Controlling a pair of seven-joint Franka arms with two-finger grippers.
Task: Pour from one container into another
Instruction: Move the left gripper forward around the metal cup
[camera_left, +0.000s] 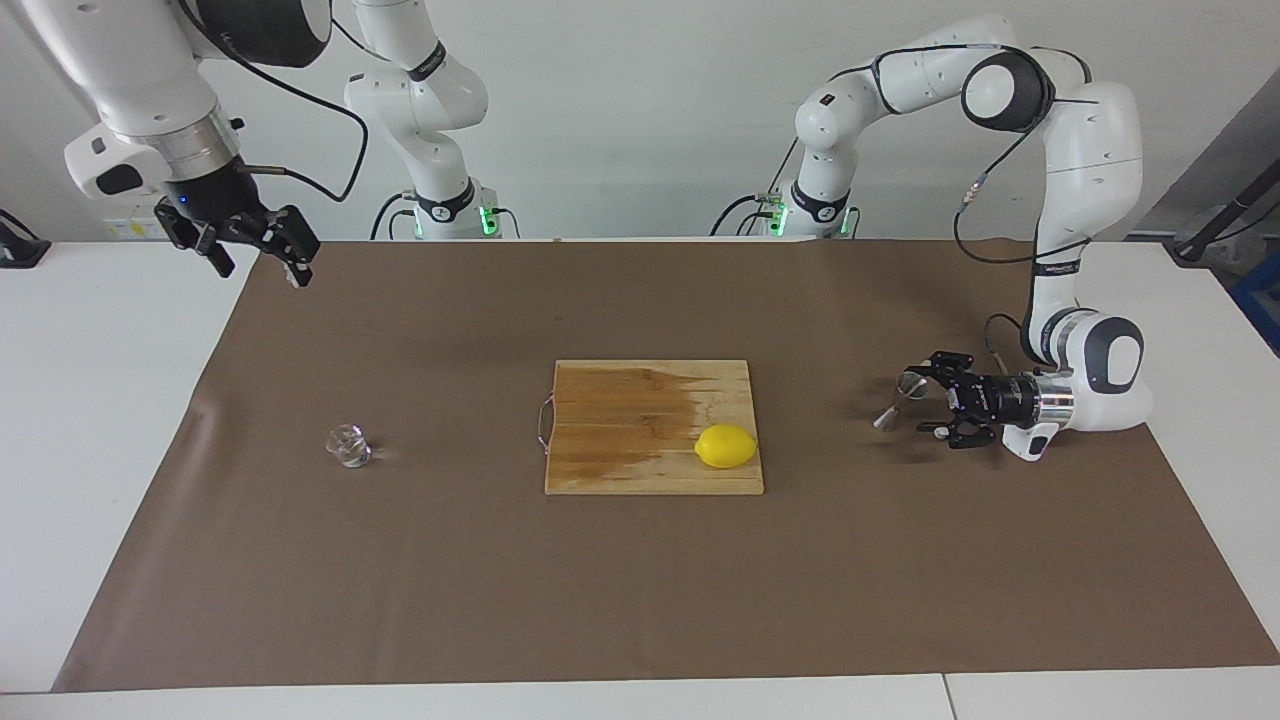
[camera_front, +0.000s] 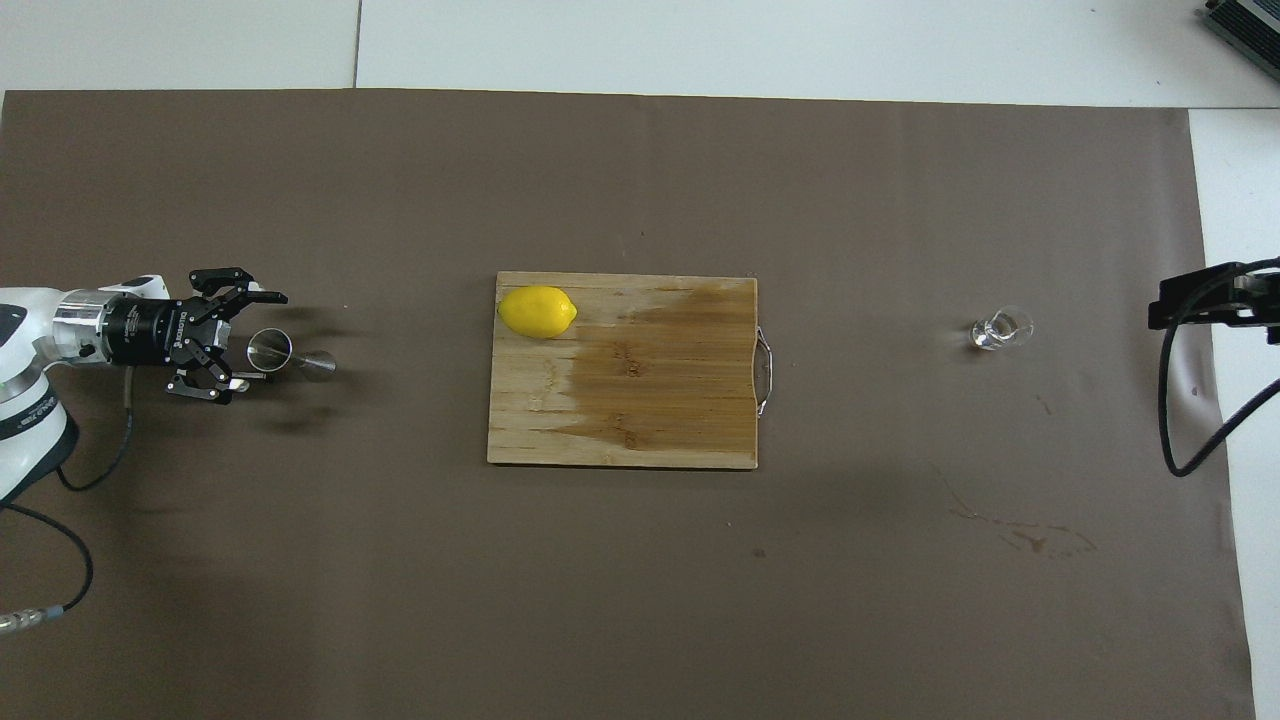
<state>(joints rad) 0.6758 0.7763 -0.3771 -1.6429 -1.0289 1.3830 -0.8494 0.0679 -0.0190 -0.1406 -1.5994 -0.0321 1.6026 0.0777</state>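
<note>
Flanking jigger (camera_left: 897, 400) (untouched), left gripper (camera_left: 932, 395) open, right gripper (camera_left: 262, 262) waiting open.

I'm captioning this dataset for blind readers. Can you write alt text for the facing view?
The left gripper, open and held sideways low over the brown mat, has its fingers either side of a small steel jigger. A lemon sits on a wooden cutting board mid-table, a tiny glass cup stands toward the right arm's end, and the open right gripper waits raised.

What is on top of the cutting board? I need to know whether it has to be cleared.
Only a lemon lies on the cutting board, at the corner toward the left arm's end. A darker patch marks the wood. What the lemon covers cannot be seen.
</note>
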